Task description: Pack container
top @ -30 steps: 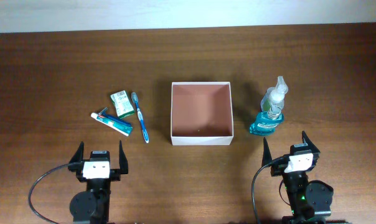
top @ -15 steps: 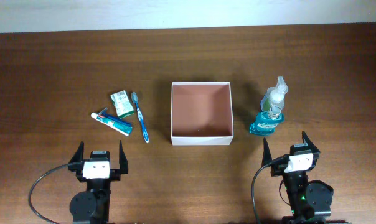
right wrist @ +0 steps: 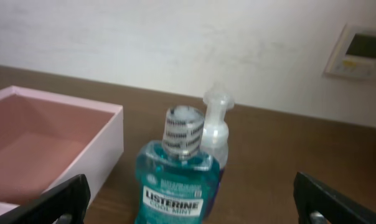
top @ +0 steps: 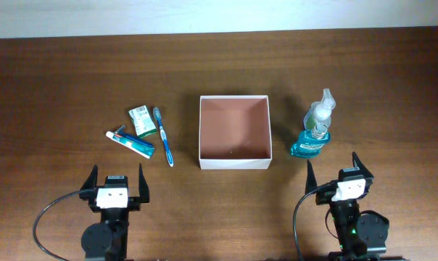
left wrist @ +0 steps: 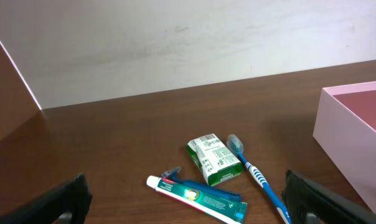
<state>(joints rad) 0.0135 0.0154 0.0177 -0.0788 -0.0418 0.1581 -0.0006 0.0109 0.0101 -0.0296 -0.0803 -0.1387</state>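
The container (top: 232, 130) sits in the middle of the table (top: 59, 87). A toothbrush (top: 163, 138), toothpaste (top: 130, 142) and a green packet (top: 142, 121) lie off to its left, and a mouthwash bottle (top: 311, 139) and a pump bottle (top: 321, 110) are just to its right. The left gripper (top: 117, 176) and right gripper (top: 332, 162) sit at the near edge, well apart from everything, both with fingers spread wide.

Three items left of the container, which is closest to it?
The blue toothbrush: it lies between the container and the other two, the green packet and toothpaste tube.
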